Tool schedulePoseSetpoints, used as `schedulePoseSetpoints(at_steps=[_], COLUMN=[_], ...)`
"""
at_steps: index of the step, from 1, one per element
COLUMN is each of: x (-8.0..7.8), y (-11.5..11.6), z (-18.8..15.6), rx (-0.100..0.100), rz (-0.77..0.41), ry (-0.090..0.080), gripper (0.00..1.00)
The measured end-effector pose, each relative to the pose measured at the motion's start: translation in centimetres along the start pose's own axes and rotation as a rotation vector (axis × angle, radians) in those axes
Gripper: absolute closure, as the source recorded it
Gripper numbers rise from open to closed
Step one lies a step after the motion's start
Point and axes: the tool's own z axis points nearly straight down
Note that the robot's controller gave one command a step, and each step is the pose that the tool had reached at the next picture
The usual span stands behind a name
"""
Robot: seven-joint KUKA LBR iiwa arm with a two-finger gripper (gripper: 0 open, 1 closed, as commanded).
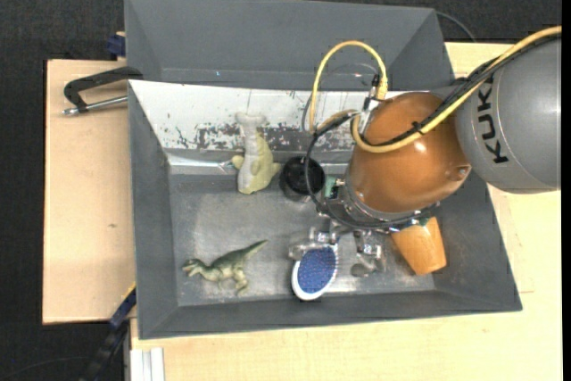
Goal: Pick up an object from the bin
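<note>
I'm seeing the jaws hanging spread and empty, low in the near right part of the bin (268, 40). They are just beside the blue-and-white oval brush (314, 272), with the orange cup (421, 249) close on their other side. I'm worrying that closing here is going to clip only the brush's rim and flick it away, or shove the cup against the wall.

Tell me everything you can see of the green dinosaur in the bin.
The dinosaur is a small olive-green toy, plastic by its look, resting on the bin floor near the front left corner. Its head points left and its thin tail runs up to the right. Nothing but the floor touches it; the blue brush lies apart to its right.
</note>
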Motion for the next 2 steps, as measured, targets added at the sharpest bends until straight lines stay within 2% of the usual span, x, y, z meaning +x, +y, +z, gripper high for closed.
schedulePoseSetpoints(at_steps=[1,2], x=[-3.72,-3.93], y=[0.99,0.94], z=[4.18,4.03], rx=[-0.003,-0.002], rz=[-0.381,-0.378], ry=[-0.001,-0.001], gripper=[0.00,0.00])
